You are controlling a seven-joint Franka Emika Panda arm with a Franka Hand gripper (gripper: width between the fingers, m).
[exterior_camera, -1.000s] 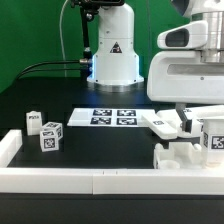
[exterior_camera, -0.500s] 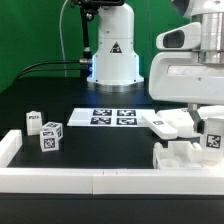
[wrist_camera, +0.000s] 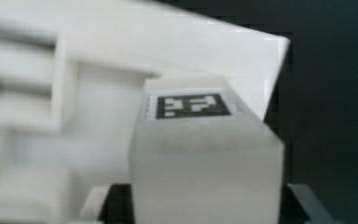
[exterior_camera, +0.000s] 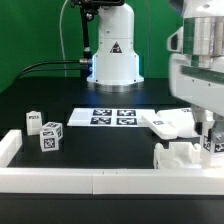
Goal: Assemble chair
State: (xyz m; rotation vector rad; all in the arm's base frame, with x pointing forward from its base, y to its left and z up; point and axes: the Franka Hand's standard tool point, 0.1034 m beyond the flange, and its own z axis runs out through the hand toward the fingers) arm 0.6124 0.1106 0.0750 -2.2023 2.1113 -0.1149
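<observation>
At nearly the same place and height as a second ago, the arm now crowds the right-hand parts. Three tagged blocks point(exterior_camera: 35, 122) point(exterior_camera: 51, 136) sit on the worktop point(exterior_camera: 100, 150), then the marker board point(exterior_camera: 114, 117), a flat panel point(exterior_camera: 170, 123) and stacked chair parts point(exterior_camera: 183, 156). The fingers point(exterior_camera: 207, 128) reach the tagged upright piece point(exterior_camera: 215, 144); they are closed on it. The piece looks already grasped.

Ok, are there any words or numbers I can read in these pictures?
No words or numbers can be read.
Robot base: a black triangle warning sign, its symbol too small to read.
Marker board, small blocks, white part in the wrist view: square black-and-white tags, patterns only.
</observation>
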